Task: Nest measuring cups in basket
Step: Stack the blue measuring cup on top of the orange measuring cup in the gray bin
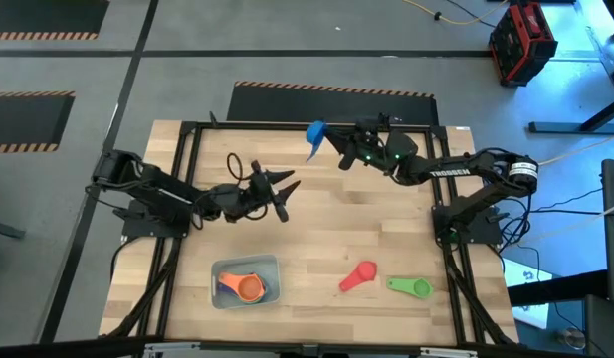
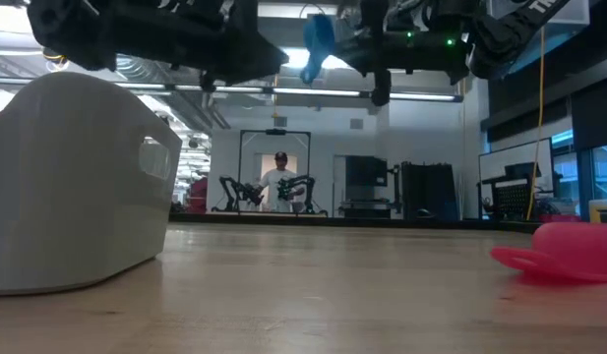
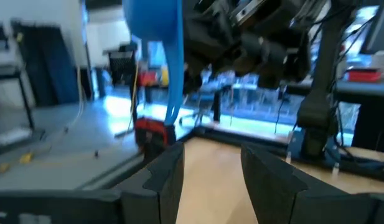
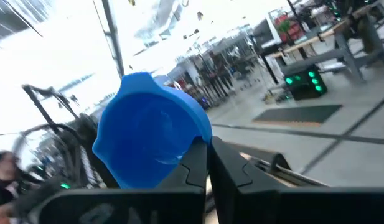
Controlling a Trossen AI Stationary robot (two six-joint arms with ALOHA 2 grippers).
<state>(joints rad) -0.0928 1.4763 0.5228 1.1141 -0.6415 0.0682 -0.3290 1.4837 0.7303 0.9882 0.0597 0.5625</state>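
Right claw clenched on the blue measuring cup, raised at upper centre of the frame, left claw released and empty at centre left, basket holding orange cup at lower left, pink cup and green cup on the counter at lower right.

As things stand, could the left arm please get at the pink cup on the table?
Probably yes: the left pincer stands open and empty, and the pink cup lies alone on bare table, apart from the green cup. It would need a long reach across.

blue cup, orange cup, pink cup, green cup, grey-green basket
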